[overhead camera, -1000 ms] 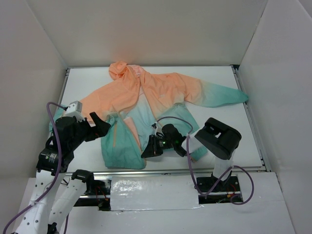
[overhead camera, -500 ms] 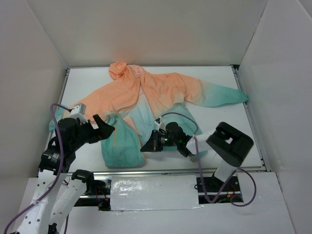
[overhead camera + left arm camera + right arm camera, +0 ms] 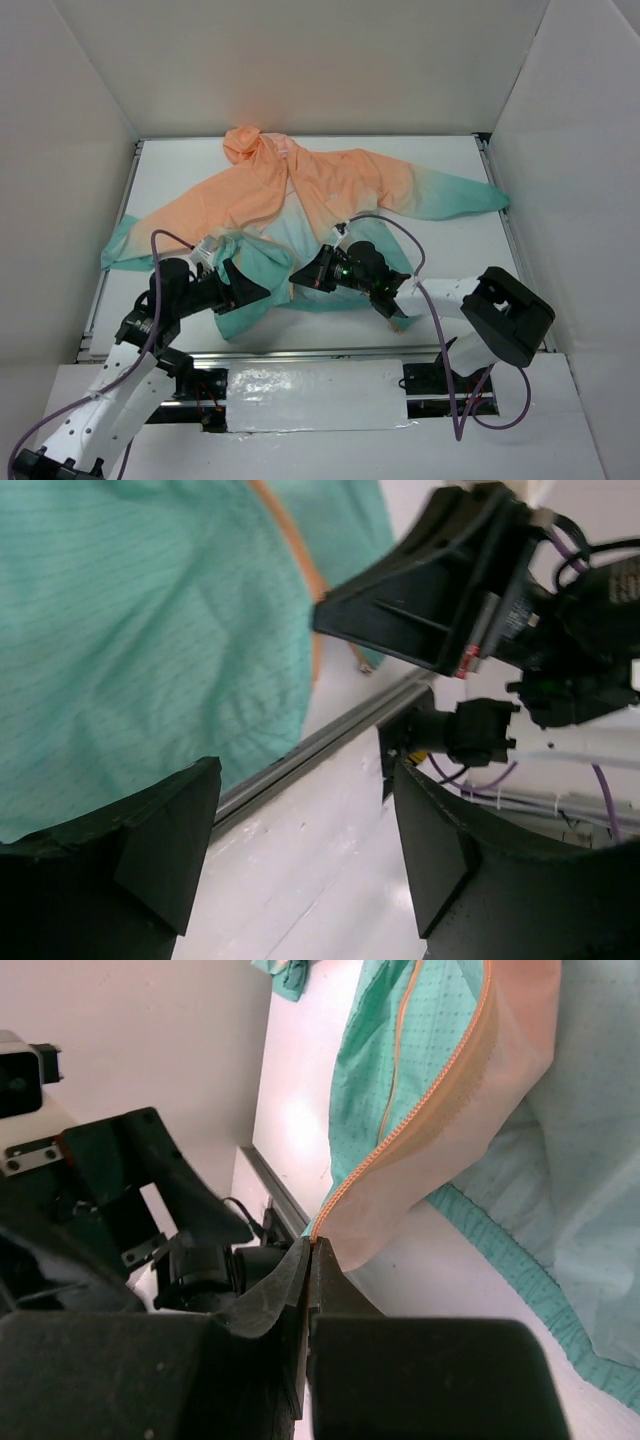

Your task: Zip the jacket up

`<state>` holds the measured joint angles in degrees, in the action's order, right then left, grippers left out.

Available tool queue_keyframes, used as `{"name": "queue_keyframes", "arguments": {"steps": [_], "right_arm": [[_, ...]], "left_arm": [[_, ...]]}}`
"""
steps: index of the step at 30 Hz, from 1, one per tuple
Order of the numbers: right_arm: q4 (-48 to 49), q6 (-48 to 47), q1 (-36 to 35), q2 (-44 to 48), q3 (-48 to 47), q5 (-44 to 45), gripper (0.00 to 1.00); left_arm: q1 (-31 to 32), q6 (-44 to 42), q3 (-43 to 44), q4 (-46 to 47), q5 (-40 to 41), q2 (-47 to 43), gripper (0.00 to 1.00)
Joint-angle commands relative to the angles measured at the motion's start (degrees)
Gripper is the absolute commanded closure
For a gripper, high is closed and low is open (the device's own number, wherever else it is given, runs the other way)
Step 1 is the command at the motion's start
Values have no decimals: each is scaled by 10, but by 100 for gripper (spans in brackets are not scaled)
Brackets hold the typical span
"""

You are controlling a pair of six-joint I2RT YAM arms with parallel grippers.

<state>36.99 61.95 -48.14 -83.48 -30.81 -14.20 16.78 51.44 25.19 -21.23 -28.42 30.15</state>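
The jacket (image 3: 330,190) lies spread on the white table (image 3: 470,270), peach at the hood and shoulders, teal at the hem. My right gripper (image 3: 298,277) is shut on the orange zipper edge (image 3: 440,1100) of one front panel near the hem; in the right wrist view the jaws (image 3: 312,1248) pinch the end of the zipper tape. My left gripper (image 3: 250,288) is open and empty just left of it, over the teal hem fabric (image 3: 130,630). In the left wrist view its fingers (image 3: 150,850) stand wide apart with the right gripper (image 3: 440,590) ahead.
A metal rail (image 3: 300,352) runs along the table's near edge. White walls enclose the table on three sides. Purple cables (image 3: 400,235) loop above both arms. The teal left cuff (image 3: 120,245) lies near the table's left edge.
My left arm has swung right and lowered to the teal hem beside the right gripper. My right gripper has moved up and back a little with the zipper edge, bunching the left front panel.
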Motion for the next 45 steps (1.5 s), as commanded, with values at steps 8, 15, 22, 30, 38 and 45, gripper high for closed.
{"name": "queue_keyframes", "arguments": {"steps": [8,15,22,30,38,45], "right_arm": [[28,21,-28,-7,-10,0,100],[41,21,-38,-19,-13,-10,100],[34,23,-37,-15,-14,15,100],[47,28,-38,-39,-29,7,100],[37,26,-34,-32,-33,15,100],[30,22,-32,-28,-40,8,100]], "left_arm": [[64,41,-47,176,-2,42,28],[71,9,-36,165,29,68,33],[72,17,-61,205,4,91,40],[74,25,-83,244,-17,100,39],[77,27,-101,256,-17,106,45],[78,41,-126,307,-38,117,46]]}}
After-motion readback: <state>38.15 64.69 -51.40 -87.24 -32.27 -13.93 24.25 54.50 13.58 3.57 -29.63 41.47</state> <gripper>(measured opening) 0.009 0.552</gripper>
